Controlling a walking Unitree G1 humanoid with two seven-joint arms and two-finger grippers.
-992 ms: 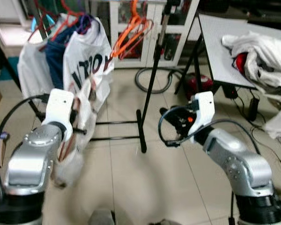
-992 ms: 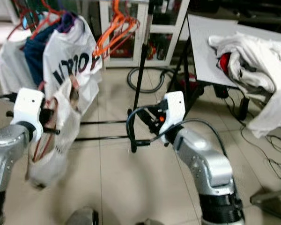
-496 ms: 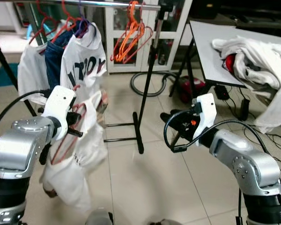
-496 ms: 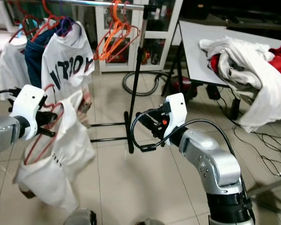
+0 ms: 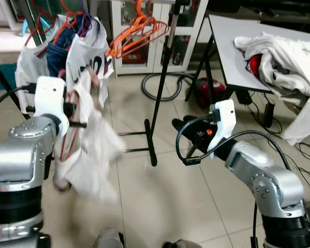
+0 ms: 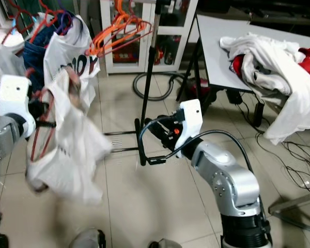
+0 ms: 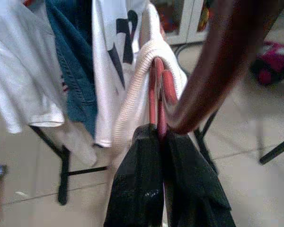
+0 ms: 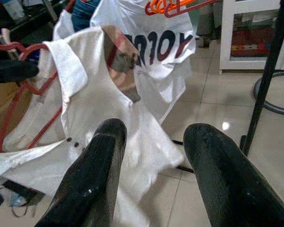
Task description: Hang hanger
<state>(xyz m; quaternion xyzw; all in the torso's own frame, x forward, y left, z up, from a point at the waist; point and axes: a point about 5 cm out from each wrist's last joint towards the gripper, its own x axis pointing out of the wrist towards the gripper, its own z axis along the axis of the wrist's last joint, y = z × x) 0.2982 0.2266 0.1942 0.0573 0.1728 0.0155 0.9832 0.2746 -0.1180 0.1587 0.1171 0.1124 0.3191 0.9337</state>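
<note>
Clamped tight on the red hanger [image 7: 157,94], the left gripper [image 7: 162,137] holds it up at the robot's left with its jaws pinching the wire; a white collared shirt [image 5: 90,155] hangs from it, blurred at the hem. Out in front, the right gripper [image 8: 154,137] is raised with its jaws spread apart and nothing between them.

Beige tiled floor [image 5: 160,196] stretches ahead. A black clothes rack [image 5: 163,77] stands on it, carrying a bunch of orange hangers [image 5: 137,36], a white printed T-shirt [image 5: 88,59] and a blue denim garment [image 5: 57,46]. White cabinets [image 5: 139,51] stand behind the rack. To the right, a grey tabletop [image 5: 237,46] bears a heap of white and red clothes [image 5: 281,57], and cables [image 5: 299,165] trail over the floor below it.

Compared with half a second ago, the hanger and shirt sit higher and closer to the hanging garments, the shirt's lower part has swung out toward the middle, and the right arm has barely shifted. The camera has dipped slightly.
</note>
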